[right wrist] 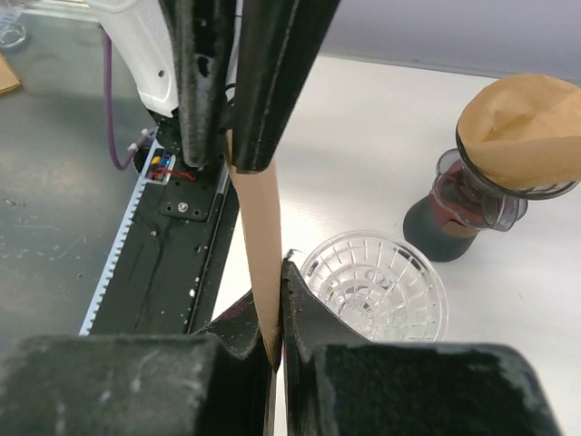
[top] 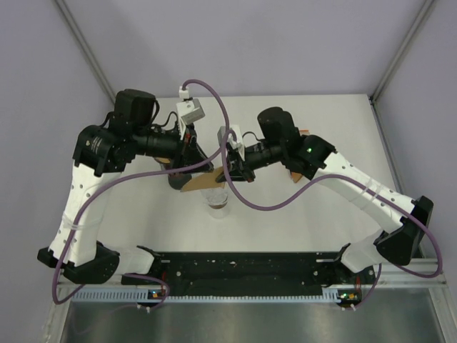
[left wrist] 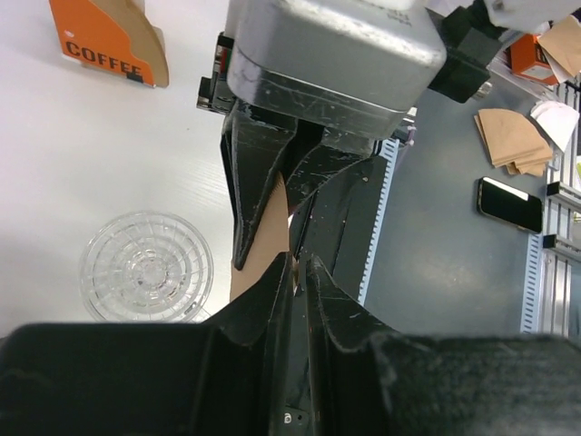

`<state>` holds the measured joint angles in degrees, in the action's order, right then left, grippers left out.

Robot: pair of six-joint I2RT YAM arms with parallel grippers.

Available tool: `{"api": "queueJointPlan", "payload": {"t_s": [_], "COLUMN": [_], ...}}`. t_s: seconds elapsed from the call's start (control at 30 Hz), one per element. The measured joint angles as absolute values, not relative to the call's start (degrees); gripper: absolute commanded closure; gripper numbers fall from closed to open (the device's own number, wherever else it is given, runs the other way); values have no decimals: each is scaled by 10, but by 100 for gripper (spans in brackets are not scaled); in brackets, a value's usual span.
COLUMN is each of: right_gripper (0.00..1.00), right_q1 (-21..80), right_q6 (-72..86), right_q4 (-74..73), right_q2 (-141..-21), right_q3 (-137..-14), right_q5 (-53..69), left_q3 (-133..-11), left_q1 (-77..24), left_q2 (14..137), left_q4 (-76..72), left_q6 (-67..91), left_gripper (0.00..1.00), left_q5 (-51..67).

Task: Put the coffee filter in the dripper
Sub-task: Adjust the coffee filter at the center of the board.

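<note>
Right wrist view: the right gripper (right wrist: 277, 313) is clamped on one end of the flat brown coffee filter (right wrist: 259, 236) and the left gripper's fingers are slightly open at the opposite end, with the filter edge-on between them. The clear glass dripper (right wrist: 374, 289) stands mouth-up on the bench (right wrist: 363, 127), just beside and below the filter, seemingly about equally near both arms.

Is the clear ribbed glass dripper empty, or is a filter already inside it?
Empty. The clear ribbed glass dripper shows bare ribs; the flat brown paper filter is pinched in the right gripper, outside it.
</note>
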<state>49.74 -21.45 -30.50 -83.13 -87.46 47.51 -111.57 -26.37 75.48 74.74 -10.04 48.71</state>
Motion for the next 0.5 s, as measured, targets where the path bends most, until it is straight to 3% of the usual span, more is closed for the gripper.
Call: {"api": "queueJointPlan", "payload": {"t_s": [0.5], "right_gripper": [100], "right_q1": [497], "right_q6": [-203], "right_q4": [-289], "right_q2": [-831], "right_q3": [-876], "right_q5": [405], "left_q3": [-1100], "left_q1": [-275], "left_q2": [748], "left_q4": [761], "left_q6": [-117], "left_gripper": [80], "left_q5": [511]}}
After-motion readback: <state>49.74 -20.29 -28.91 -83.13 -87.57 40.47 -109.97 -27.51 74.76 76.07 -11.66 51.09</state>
